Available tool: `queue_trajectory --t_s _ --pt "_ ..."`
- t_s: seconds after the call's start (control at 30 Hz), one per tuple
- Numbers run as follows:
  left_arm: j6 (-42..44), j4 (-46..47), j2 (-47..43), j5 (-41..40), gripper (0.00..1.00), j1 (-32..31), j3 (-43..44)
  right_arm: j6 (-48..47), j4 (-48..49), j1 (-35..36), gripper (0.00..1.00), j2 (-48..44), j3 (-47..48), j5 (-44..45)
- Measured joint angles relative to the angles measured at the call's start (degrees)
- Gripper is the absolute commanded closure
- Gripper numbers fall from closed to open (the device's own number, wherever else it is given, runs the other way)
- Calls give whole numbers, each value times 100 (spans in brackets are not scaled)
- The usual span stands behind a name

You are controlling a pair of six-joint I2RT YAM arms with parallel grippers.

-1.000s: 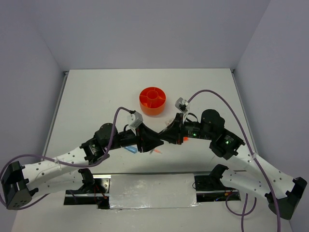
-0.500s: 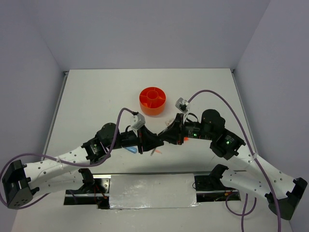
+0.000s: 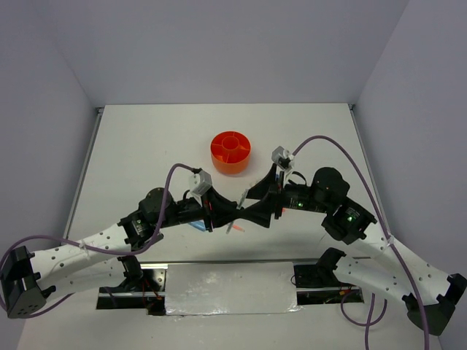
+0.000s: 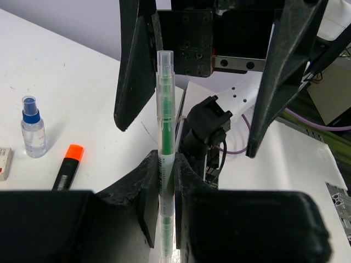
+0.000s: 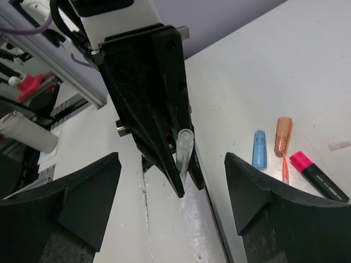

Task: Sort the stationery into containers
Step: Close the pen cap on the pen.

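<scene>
Biggest thing first: the white table (image 3: 146, 146), with the round orange tub (image 3: 230, 165) sitting toward the back middle. You can see its compartments around the centre cup from above.

In front of the tub the two arms meet nose to nose. The left gripper (image 4: 166, 170) is clamped tight on a clear pen (image 4: 165, 109) with green inside, holding it up off the table, crosswise between the two arms. The right gripper (image 3: 254, 213) has its fingers spread wide, one on each side of that pen and not touching it. So the pen sits in the gap between them, on the near side of the tub and not in it.

The rest lies loose on the table below:
- a black pink highlighter (image 5: 318, 175)
- a black orange highlighter (image 4: 67, 170)
- a little spray bottle (image 4: 32, 129) with a blue cap, standing upright just beside the orange highlighter
- a thin pen (image 5: 285, 170), orange-ish, right beside the pink highlighter
- a blue capsule (image 5: 259, 149) and an orange capsule (image 5: 283, 136) side by side
- a corner of a white eraser (image 4: 4, 163) at the frame edge
</scene>
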Motion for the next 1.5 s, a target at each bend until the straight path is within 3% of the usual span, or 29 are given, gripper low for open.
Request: queue_trajectory --t_s 0.1,0.2,0.6,0.63,0.7,0.73,0.97,1.23,1.5 --pt "-20 52 13 2 100 0 -2 26 48 0 22 -63 -2 192" --pt "-76 116 35 4 100 0 -9 109 306 0 40 -114 -39 249" --pt "-138 164 87 120 100 0 -9 267 756 0 65 -35 -55 337" --pt "-140 173 92 138 100 0 -9 267 758 0 74 -28 -55 350" --pt "-144 214 101 179 100 -2 -9 251 758 -2 83 -22 -55 374" --pt "-146 229 101 195 100 -11 -9 249 763 -2 100 -15 -55 376" --pt "-144 260 94 219 100 -11 -9 321 887 -2 100 -13 -129 442" --pt "-94 -79 24 310 100 46 -2 686 2009 70 100 -136 -946 603" --pt "-188 -256 199 1283 100 706 144 540 2625 535 100 170 -1165 1370"
